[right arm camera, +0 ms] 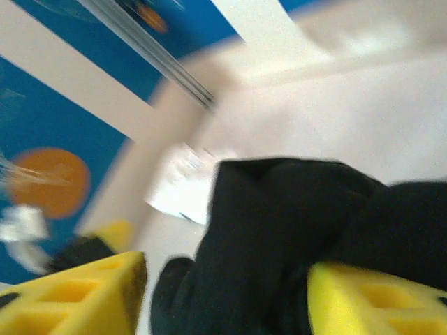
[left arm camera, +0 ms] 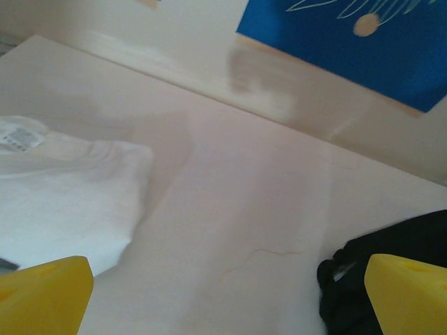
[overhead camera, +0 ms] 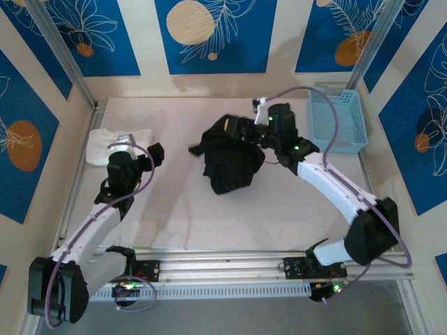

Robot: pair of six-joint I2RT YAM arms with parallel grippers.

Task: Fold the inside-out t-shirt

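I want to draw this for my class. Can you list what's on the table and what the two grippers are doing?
black shirt: crumpled heap, middle of the table
white shirt: folded, far left
basket: blue, far right
left gripper: open, near the white shirt
right gripper: fingers apart, black shirt between them
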